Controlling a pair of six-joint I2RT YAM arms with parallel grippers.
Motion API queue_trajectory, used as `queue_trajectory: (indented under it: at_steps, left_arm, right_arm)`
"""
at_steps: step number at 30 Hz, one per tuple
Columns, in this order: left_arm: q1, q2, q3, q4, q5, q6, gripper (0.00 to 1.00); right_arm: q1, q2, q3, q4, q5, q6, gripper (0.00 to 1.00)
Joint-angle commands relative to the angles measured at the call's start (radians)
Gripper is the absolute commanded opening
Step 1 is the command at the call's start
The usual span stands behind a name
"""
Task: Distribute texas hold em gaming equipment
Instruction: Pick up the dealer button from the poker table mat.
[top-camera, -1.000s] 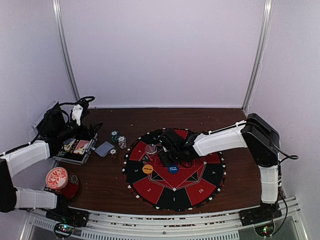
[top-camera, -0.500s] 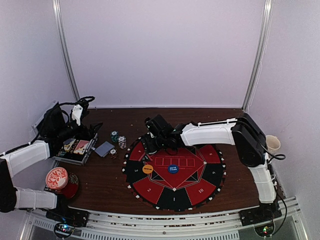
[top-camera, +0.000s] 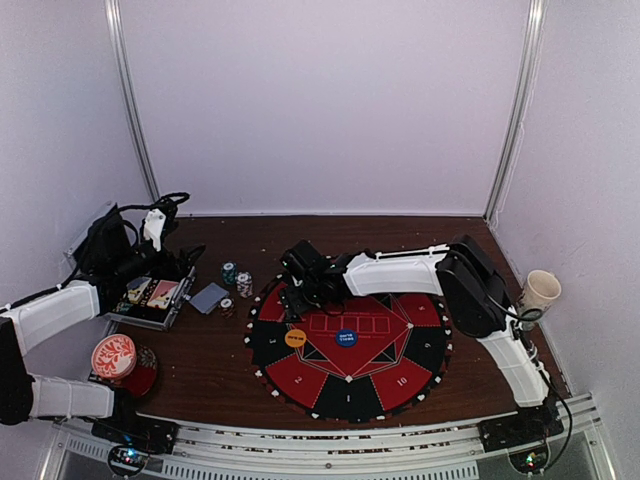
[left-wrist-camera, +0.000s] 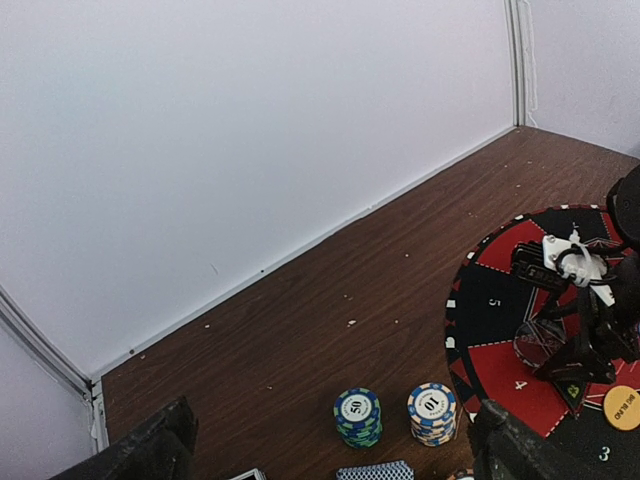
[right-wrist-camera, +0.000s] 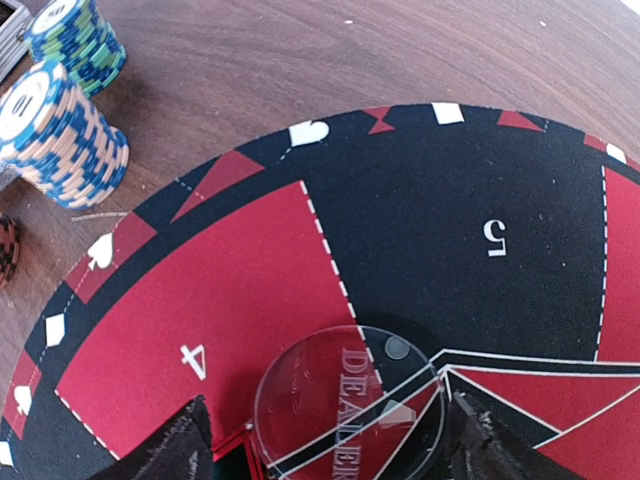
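A clear round dealer disc lies on the red-and-black mat near the sectors marked 4 and 5. My right gripper stands open over it, one finger on each side, with a gap on the left side. From above, that gripper is over the mat's upper left. An orange button and a blue button rest mid-mat. A teal chip stack, a white chip stack and a grey-blue card deck sit left of the mat. My left gripper hangs wide open and empty above them.
An open case with cards and chips sits at the left under my left arm. A red-and-white patterned disc lies near the front left. A paper cup stands at the right edge. A short stack of red chips lies beside the deck.
My right arm swung left from the mat's middle to its upper-left part, and its fingers now straddle the clear disc. The left arm has not moved.
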Motion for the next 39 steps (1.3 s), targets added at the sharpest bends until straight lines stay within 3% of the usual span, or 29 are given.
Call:
queue_trajectory:
  at_steps: [1,8,14,18,29,39]
  left_arm:
    - [0.007,-0.003,-0.010,0.050,-0.003,-0.006,0.98]
    - [0.006,0.002,-0.010,0.054,-0.004,-0.008,0.98]
    - [0.006,-0.003,-0.010,0.053,-0.010,-0.008,0.98]
    - [0.006,-0.001,-0.011,0.054,-0.009,-0.009,0.98]
    - [0.007,0.003,-0.010,0.057,-0.012,-0.011,0.98]
    - [0.007,0.004,-0.010,0.059,-0.015,-0.012,0.98]
  right_arm:
    - [0.004,0.035,0.019,-0.064,0.041,0.010,0.78]
    - [-0.003,0.019,0.006,-0.079,0.090,0.023,0.71]
    - [-0.015,0.084,0.122,-0.154,0.099,0.026,0.80]
    - [-0.015,0.103,0.148,-0.175,0.098,0.027,0.79]
    - [-0.040,-0.017,-0.055,-0.112,0.119,0.048,0.67]
    - [-0.084,-0.162,-0.257,-0.047,0.131,0.052,0.65]
